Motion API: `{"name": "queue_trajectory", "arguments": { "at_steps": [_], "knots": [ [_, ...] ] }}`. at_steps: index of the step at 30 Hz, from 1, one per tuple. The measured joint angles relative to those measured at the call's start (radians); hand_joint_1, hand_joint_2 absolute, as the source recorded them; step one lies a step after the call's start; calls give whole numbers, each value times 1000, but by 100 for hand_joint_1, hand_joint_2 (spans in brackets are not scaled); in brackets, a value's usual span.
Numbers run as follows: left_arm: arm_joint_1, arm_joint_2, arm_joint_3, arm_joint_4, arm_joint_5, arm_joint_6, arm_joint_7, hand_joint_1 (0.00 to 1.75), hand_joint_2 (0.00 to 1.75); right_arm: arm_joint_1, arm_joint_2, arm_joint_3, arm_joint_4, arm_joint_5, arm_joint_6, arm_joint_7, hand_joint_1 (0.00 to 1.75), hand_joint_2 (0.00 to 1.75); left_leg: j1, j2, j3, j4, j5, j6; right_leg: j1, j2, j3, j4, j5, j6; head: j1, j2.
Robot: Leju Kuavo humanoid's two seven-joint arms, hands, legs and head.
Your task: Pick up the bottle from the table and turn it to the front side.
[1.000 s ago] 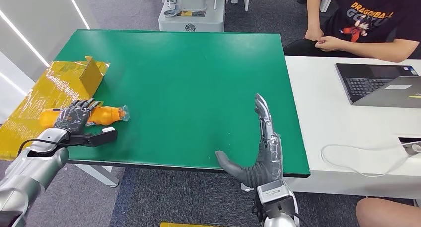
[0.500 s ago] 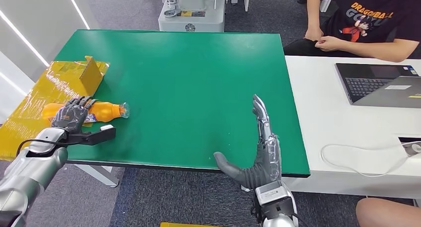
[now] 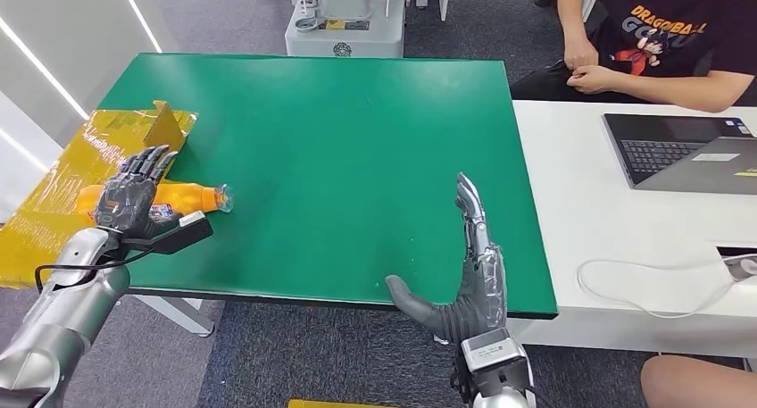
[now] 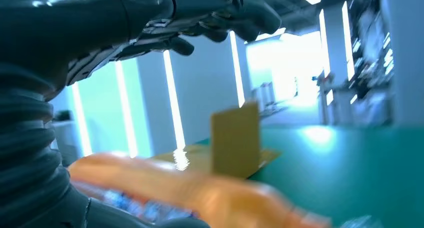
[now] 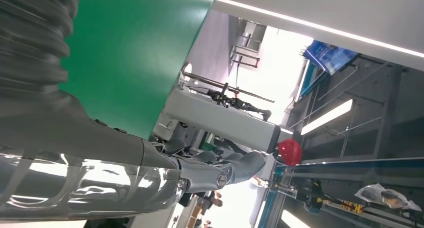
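An orange bottle (image 3: 195, 196) lies on its side at the left edge of the green table (image 3: 357, 149), its clear cap end pointing right. My left hand (image 3: 131, 194) hovers over the bottle's middle with fingers lifted and spread, holding nothing. In the left wrist view the blurred bottle (image 4: 200, 190) lies below the raised fingers (image 4: 210, 23). My right hand (image 3: 470, 274) stands open and flat at the table's front edge, thumb out to the left, far from the bottle. The right wrist view shows its straight fingers (image 5: 220, 170) beside the green surface.
A flattened yellow cardboard box (image 3: 94, 149) with one upright flap (image 3: 166, 124) lies under and behind the bottle. To the right stands a white table (image 3: 580, 203) with a laptop (image 3: 683, 149) and a cable (image 3: 643, 278). A person (image 3: 661, 42) sits behind it.
My left hand, already open over the bottle a second ago, has lifted. The bottle shifted slightly away from me. The right hand has barely moved.
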Motion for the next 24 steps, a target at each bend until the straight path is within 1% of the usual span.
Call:
{"name": "queue_trajectory", "arguments": {
  "at_steps": [3, 6, 8, 10, 11, 12, 14, 16, 19, 21, 23, 24],
  "knots": [
    [10, -28, 8, -142, 178, -40, -24, 0, 175, 2, 0, 0, 2, -8, -10, -14, 0, 175, 0, -1, 0, 0, 0, 0, 0, -1, 1, 0, 0, 0, 0, 0],
    [17, -82, 15, -313, 424, -154, -4, 0, 175, 2, 0, 0, 7, -26, -33, -36, 0, 175, -1, -2, 0, 0, 0, 0, -1, -1, 2, 0, 0, 0, 0, 0],
    [31, -131, 18, -422, 636, -262, 40, 0, 175, 2, 0, 0, 13, -45, -52, -52, 0, 175, -1, -2, 0, 0, 0, 0, -1, -1, 2, 0, 1, 1, 0, 0],
    [59, -185, 14, -521, 889, -387, 106, 0, 175, 1, 0, 0, 20, -67, -72, -71, 0, 175, -2, -1, 0, 0, 0, 0, -2, -1, 2, -1, 1, 1, 0, 0],
    [81, -212, 7, -567, 1005, -436, 132, 0, 175, 1, 0, 0, 23, -77, -81, -79, 0, 175, -2, -1, 0, 0, 0, 0, -2, -1, 2, -1, 1, 1, 0, 0],
    [104, -236, -5, -608, 1086, -460, 148, 0, 175, 1, 0, 1, 26, -83, -87, -85, 0, 175, -2, -1, 0, 0, 0, 0, -2, -1, 2, -1, 1, 1, 0, 0],
    [143, -268, -36, -672, 1172, -470, 153, 0, 175, 1, 0, 1, 30, -88, -94, -90, 0, 175, -2, 0, 0, 0, 0, 0, -2, 0, 2, -1, 1, 1, 0, 0],
    [165, -285, -58, -716, 1231, -485, 152, 0, 175, 2, 0, 2, 34, -92, -99, -93, 0, 175, -2, 0, 0, 0, 0, 0, -2, 0, 2, -1, 1, 1, 0, 0],
    [213, -325, -86, -774, 1320, -555, 153, 0, 175, 6, 0, 2, 34, -92, -108, -85, 0, 175, -2, -1, 0, 0, 0, 0, -2, -1, 2, -1, 0, 2, 0, 0],
    [260, -366, -108, -815, 1329, -580, 148, 0, 175, 13, 1, 1, 28, -84, -102, -54, 0, 175, -2, -1, 0, 0, -1, 0, -2, -1, 2, -1, 0, 2, 0, 0],
    [305, -408, -125, -852, 1296, -564, 136, 0, 175, 24, 1, 0, 19, -84, -87, -23, 0, 175, -2, 0, 0, 0, -1, 0, -2, 0, 2, -1, 0, 2, 0, 0],
    [315, -418, -128, -861, 1285, -556, 132, 0, 175, 27, 2, 0, 16, -85, -83, -17, 0, 175, -2, 0, 0, 0, -2, 0, -2, 0, 2, -1, 0, 2, 0, 0]
  ]
}}
